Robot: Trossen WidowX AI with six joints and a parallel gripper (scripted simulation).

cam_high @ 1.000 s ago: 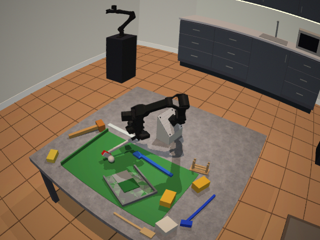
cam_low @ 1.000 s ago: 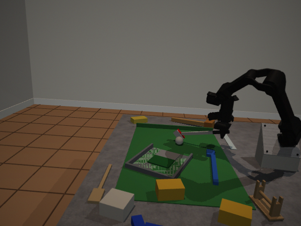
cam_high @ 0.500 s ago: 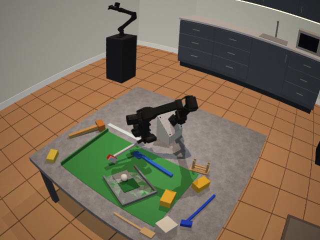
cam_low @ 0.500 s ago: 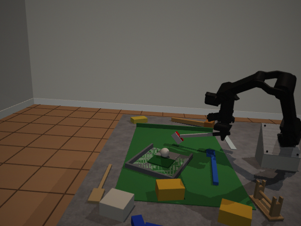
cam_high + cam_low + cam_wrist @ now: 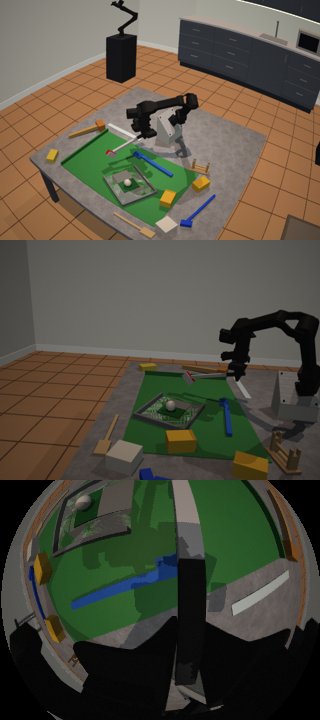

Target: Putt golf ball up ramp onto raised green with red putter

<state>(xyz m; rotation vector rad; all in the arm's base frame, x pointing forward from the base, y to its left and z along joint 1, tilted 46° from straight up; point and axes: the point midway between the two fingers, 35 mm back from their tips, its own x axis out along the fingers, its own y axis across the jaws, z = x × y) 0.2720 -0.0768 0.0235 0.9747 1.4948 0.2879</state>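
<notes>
Gripper (image 5: 140, 136) status: closed on the shaft end of the red putter (image 5: 121, 147), just above centre in the top view. From my fingers the grey shaft runs down-left to the red-and-grey head, which the exterior view shows held off the green mat (image 5: 85, 160).

Items noted left to right in the top view:

- Yellow block (image 5: 52, 155) on the grey table (image 5: 232, 144), at the left edge, apart from the mat.
- Wooden mallet (image 5: 86, 129) with an orange head, upper left, just beyond the mat's raised green border.
- White strip (image 5: 121, 130) lying on the table near my gripper.
- Golf ball (image 5: 127, 182), below centre, resting on the dark green square of the raised green (image 5: 130, 185), inside the grey frame (image 5: 129, 201). The exterior view agrees (image 5: 170, 405).
- Blue putter (image 5: 152, 164) lying flat on the mat, right of the red putter's head and well apart from the ball.
- Two more yellow blocks (image 5: 168, 198) (image 5: 200, 183), lower right of the frame.
- Small wooden rack (image 5: 200, 167) off the mat's right edge.
- Second blue tool (image 5: 197, 211) at lower right.
</notes>
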